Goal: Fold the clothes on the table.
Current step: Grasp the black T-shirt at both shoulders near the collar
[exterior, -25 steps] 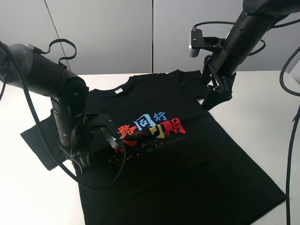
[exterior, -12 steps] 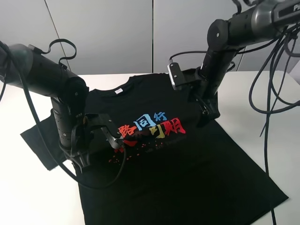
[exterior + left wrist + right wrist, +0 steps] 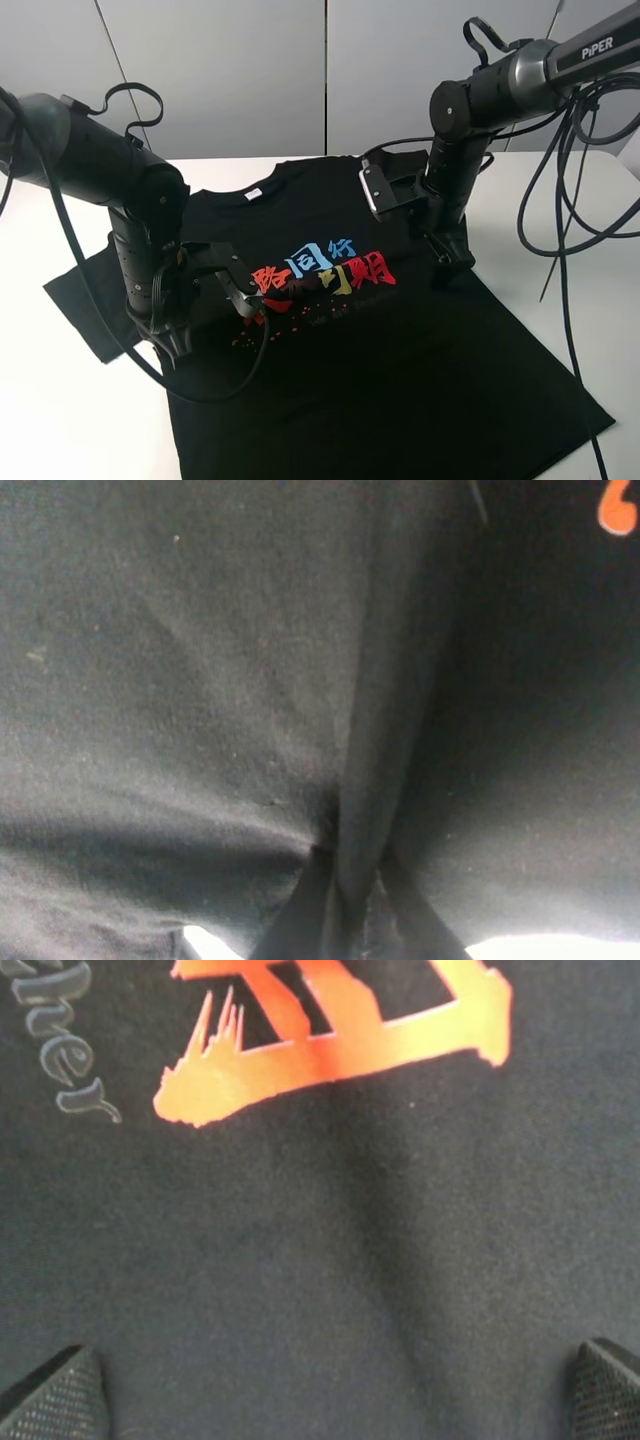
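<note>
Left tool (image 3: pixel 340 870) pinches soft black clothes (image 3: pixel 400 360) (ridged fold).

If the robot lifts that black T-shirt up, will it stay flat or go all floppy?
Probably floppy: where the left gripper pinches the T-shirt, the cloth bunches into a soft ridge. It would likely sag, not hold shape. It looks thin and flat on the table, so probably light.
</note>
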Robot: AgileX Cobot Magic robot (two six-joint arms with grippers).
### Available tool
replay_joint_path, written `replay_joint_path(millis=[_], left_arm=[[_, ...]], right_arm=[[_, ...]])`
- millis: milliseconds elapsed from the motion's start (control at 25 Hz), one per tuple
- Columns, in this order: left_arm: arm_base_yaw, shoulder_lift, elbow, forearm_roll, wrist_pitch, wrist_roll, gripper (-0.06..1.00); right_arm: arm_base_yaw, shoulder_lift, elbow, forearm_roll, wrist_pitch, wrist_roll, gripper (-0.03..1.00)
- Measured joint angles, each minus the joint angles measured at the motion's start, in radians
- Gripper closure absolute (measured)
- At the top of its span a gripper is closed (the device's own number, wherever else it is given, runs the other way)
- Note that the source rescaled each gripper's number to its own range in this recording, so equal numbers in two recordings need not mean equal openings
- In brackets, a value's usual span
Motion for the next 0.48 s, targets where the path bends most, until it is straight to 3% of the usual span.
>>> replay_joint_path(millis=[280, 360, 480], left_arm=[[0.0, 0.0, 0.0, 0.0, 0.0, 0.0, 0.94], [0.0, 0.002, 0.0, 0.0, 0.0, 0.0, 0.94], [0.0, 0.002, 0.0, 0.0, 0.0, 0.0, 0.94]], right_arm=[[0.0, 0.019, -0.004, -0.008, -0.002, 0.002, -0.02], [0.002, 0.022, -0.008, -0.01, 0.0, 0.002, 0.07], [0.005, 0.023, -0.012, -0.01, 0.004, 0.002, 0.35]])
